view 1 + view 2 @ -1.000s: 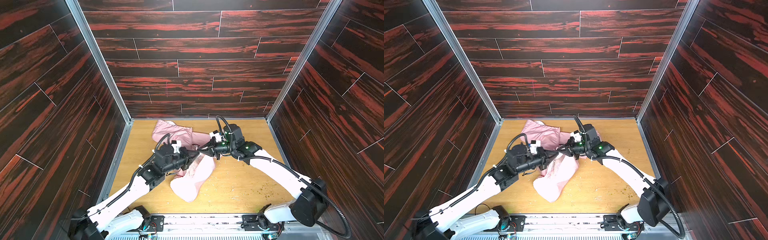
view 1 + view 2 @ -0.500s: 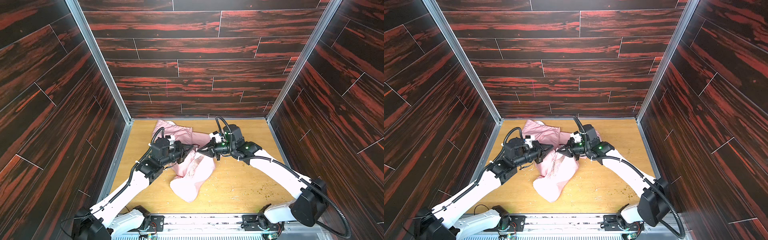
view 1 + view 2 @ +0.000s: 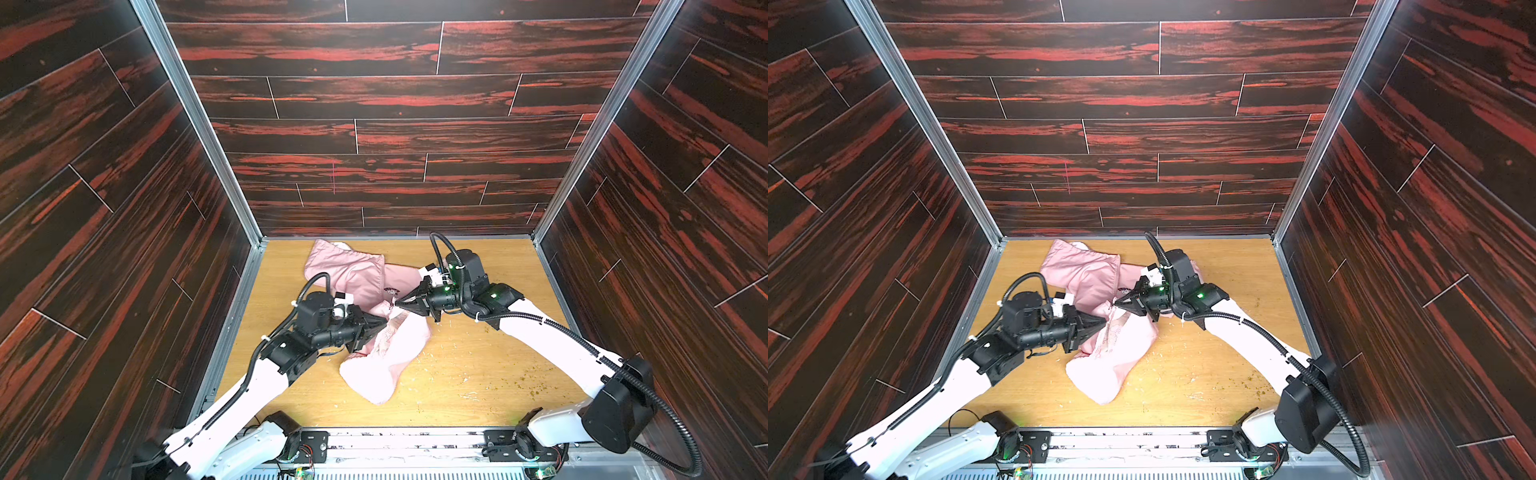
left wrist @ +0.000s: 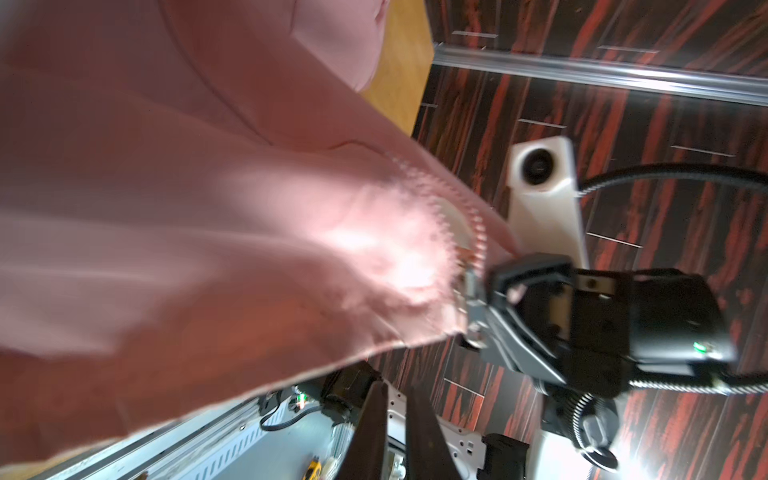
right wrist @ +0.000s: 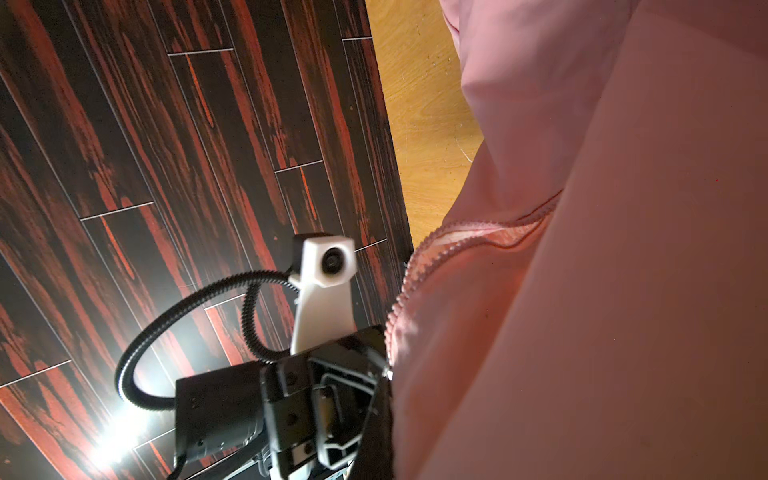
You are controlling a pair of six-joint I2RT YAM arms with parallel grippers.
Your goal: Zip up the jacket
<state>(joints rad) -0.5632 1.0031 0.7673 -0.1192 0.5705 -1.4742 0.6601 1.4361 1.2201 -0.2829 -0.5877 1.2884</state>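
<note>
The light-pink jacket [image 3: 361, 274] [image 3: 1092, 274] lies crumpled mid-table, one sleeve trailing toward the front. My right gripper [image 3: 397, 302] [image 3: 1116, 303] is shut on the metal zipper slider [image 4: 471, 299] and lifts the fabric there. The zipper teeth [image 5: 415, 266] run apart below it, showing the paler lining. My left gripper [image 3: 384, 322] [image 3: 1104, 322] points at the jacket's front edge just below the right one. In the left wrist view its fingers [image 4: 376, 415] stand a narrow gap apart with nothing between them.
The wooden tabletop [image 3: 478, 374] is boxed in by dark wood-pattern walls on three sides. Small crumbs [image 3: 536, 388] are scattered at the right front. A metal rail [image 3: 395, 436] carrying both arm bases runs along the front edge.
My left gripper's jaws have parted slightly and no longer pinch the fabric. The left arm came down a little, toward the front. The right gripper has held its place.
</note>
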